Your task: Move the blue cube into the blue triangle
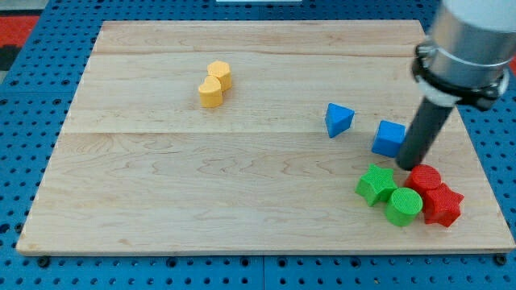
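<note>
A blue cube sits toward the view's right on a wooden board; it has no long axis, one flat side roughly facing the view's bottom; the blue triangle lies near on its left, apart, apex pointing right toward the cube; my tip, a bare rod gripping nothing, rests just right of the cube, seemingly placed to push leftward; green, red and yellow blocks lie elsewhere.

Pale wooden board carries all blocks. Upper left of centre: two yellow blocks, touching. Right of centre: blue triangle, blue cube near it. Lower right: green star, green cylinder, red cylinder, red star, clustered.
</note>
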Controlling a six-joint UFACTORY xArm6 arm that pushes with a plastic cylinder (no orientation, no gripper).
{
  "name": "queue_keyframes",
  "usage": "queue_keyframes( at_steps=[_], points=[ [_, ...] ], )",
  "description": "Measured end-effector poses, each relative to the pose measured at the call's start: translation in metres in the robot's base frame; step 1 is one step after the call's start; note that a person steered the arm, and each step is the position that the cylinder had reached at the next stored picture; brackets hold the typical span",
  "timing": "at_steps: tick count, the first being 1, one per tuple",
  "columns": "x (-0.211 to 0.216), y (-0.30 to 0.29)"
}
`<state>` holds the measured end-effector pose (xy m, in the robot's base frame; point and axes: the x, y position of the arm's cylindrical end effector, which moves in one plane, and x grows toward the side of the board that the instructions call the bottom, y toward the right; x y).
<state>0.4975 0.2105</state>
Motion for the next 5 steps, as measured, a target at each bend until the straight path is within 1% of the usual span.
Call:
queue_keyframes(
  at_steps=[1, 2, 3, 4, 5],
  points=[
    [-0.008, -0.007],
    [-0.021, -0.077],
    [-0.046, -0.108],
    [-0.048, -0.118],
    [-0.051, -0.112]
  ],
)
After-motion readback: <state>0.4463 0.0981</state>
